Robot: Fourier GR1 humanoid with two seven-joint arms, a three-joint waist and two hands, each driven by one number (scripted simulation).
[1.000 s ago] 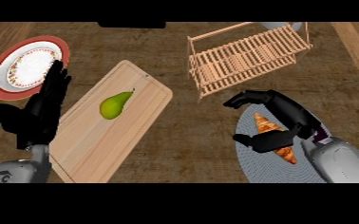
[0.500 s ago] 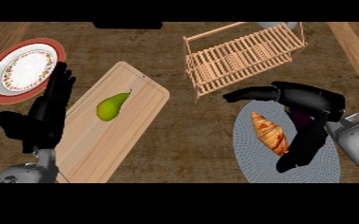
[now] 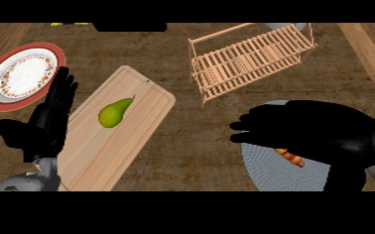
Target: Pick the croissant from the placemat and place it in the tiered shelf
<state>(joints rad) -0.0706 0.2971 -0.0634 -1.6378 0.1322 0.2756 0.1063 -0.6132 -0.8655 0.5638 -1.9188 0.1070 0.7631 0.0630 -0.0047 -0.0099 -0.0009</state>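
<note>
My right hand [image 3: 315,129] has slid over the ridged croissant [image 3: 290,157] on the round woven placemat [image 3: 267,172]. I cannot tell whether it grips.

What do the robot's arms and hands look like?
Both hands are plain black with no markings. The left hand has long, slim fingers and joins a smooth, rounded grey forearm. The right hand appears as a broad black shape, and only a sliver of its grey arm shows. No cables or sleeves are visible.
</note>
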